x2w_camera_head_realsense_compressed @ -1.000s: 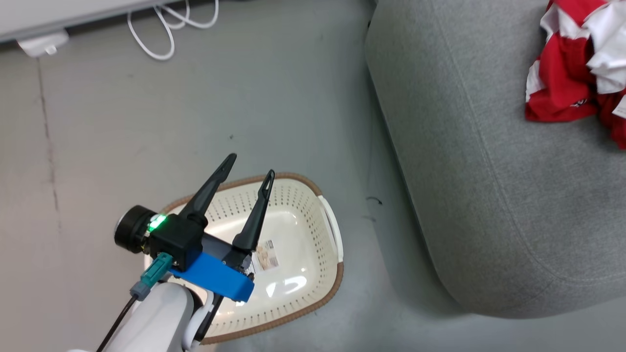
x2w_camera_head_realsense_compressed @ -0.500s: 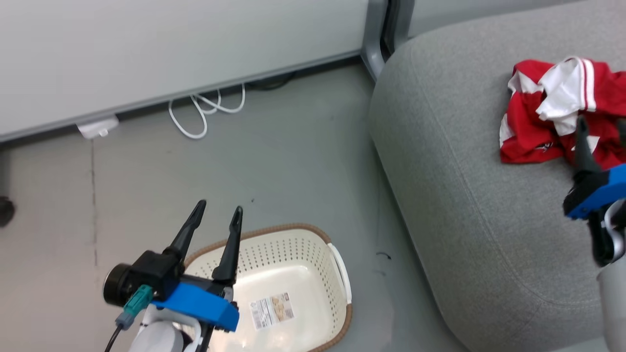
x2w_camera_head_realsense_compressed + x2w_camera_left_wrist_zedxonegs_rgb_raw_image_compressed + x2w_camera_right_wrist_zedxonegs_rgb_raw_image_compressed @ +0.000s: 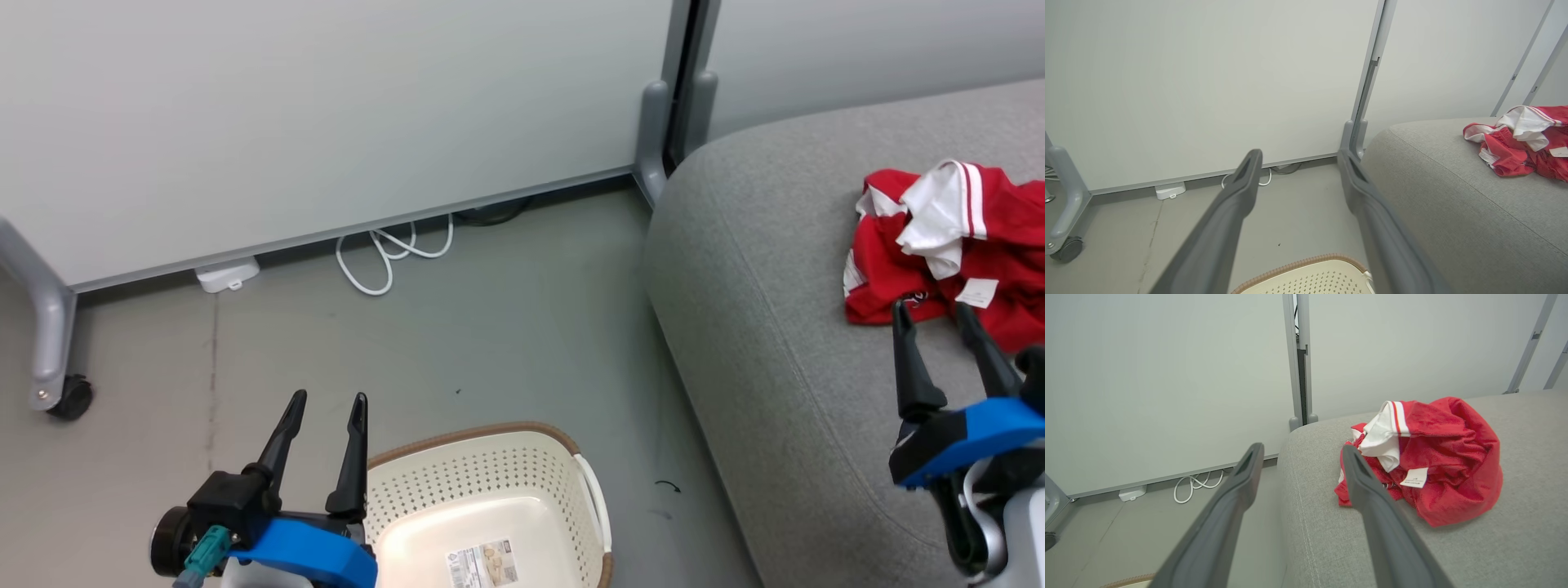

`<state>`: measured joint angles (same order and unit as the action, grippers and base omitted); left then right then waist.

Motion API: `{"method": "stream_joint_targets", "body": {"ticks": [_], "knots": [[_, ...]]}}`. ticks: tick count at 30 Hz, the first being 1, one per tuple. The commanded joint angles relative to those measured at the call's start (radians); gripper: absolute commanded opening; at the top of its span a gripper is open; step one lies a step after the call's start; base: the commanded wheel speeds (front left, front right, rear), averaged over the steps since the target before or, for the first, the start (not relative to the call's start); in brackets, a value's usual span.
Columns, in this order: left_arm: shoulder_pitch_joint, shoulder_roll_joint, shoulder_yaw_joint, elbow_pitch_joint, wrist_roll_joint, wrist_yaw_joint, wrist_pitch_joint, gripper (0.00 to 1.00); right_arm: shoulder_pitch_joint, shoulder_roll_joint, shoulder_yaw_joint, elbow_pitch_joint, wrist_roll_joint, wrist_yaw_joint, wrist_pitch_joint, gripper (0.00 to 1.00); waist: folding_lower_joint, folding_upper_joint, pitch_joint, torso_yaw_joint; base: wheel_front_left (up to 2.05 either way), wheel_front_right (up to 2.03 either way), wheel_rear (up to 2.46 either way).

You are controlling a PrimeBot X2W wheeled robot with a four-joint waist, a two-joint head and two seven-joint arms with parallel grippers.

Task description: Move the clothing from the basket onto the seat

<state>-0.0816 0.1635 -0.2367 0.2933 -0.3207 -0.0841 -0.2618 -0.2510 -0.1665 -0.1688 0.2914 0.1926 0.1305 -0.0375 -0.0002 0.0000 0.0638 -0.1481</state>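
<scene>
Left jaws spread wide, empty, fingers (image 3: 353, 457) pointing forward; right jaws likewise, fingers (image 3: 908, 367) forward.

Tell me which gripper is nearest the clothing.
The right gripper, open over the seat just short of the clothing; the left gripper is by the basket.

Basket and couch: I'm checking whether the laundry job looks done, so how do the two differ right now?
The basket is cream perforated plastic with a brown rim; the couch is grey fabric. The basket is far smaller than the couch. What shows of the basket holds just a label, while the couch bears the red-and-white clothing. Both stand on the grey floor, side by side.
</scene>
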Motion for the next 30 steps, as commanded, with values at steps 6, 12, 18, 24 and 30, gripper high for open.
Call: {"method": "stream_joint_targets", "body": {"ticks": [6, 12, 18, 24, 30], "knots": [[0.027, -0.021, 0.034, 0.004, 0.024, -0.014, -0.004, 1.0, 0.128, 0.068, -0.018, -0.137, -0.014, 0.001, 0.026, 1.0, 0.0002, 0.0, -0.031, 0.058, 0.0, 0.0, 0.0], [0.037, -0.028, 0.052, 0.021, 0.042, -0.024, -0.005, 1.0, 0.199, 0.099, 0.003, -0.181, -0.029, 0.001, 0.033, 1.0, 0.0002, 0.0, -0.054, 0.103, 0.0, 0.0, 0.0], [0.049, -0.031, 0.066, 0.032, 0.049, -0.03, -0.005, 1.0, 0.244, 0.111, 0.036, -0.177, -0.027, 0.001, 0.025, 1.0, 0.0002, 0.0, -0.069, 0.135, 0.0, 0.0, 0.0], [0.056, -0.028, 0.083, 0.047, 0.045, -0.035, -0.005, 1.0, 0.266, 0.116, 0.059, -0.163, -0.024, 0.001, 0.003, 1.0, 0.0002, 0.0, -0.077, 0.155, 0.0, 0.0, 0.0], [0.054, -0.025, 0.094, 0.071, 0.04, -0.037, -0.005, 1.0, 0.277, 0.117, 0.077, -0.153, -0.019, 0.001, -0.012, 1.0, 0.0002, 0.0, -0.083, 0.167, 0.0, 0.0, 0.0]]}}
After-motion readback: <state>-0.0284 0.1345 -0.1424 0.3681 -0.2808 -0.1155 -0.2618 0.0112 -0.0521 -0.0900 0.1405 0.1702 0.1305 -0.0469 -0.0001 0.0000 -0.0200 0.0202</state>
